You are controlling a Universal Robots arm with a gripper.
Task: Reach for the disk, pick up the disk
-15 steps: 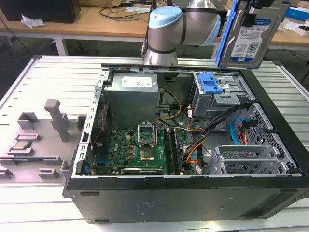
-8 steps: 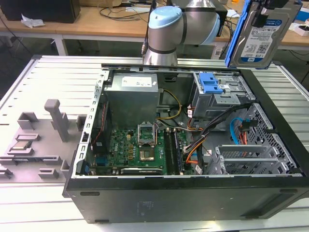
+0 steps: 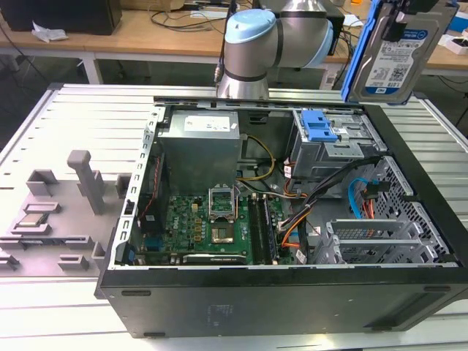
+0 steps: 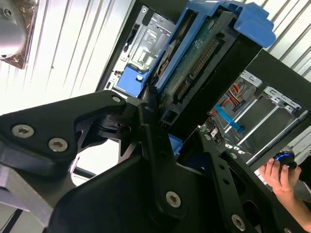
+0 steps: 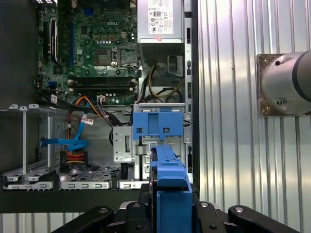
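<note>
The disk [image 3: 395, 58], a silver hard drive with a white-and-blue label and a blue bracket, hangs upright in the air above the back of the open computer case, at the exterior view's right. My gripper [image 5: 170, 206] is shut on it. In the first wrist view the disk [image 5: 167, 174] shows edge-on between the black fingers, above the drive bay with its blue latch [image 5: 158, 124]. In the second wrist view the disk [image 4: 204, 73] shows its circuit-board side and connector, and the black fingers [image 4: 146, 121] clamp its end.
The black computer case [image 3: 292, 292] lies open on the slatted metal table [image 3: 80, 117], with motherboard [image 3: 212, 227], power supply [image 3: 201, 142] and drive cage [image 3: 329, 142] inside. A grey fixture holding a processor chip [image 3: 33, 221] sits at the exterior view's left. A person's hand [image 4: 277, 177] is beside the case.
</note>
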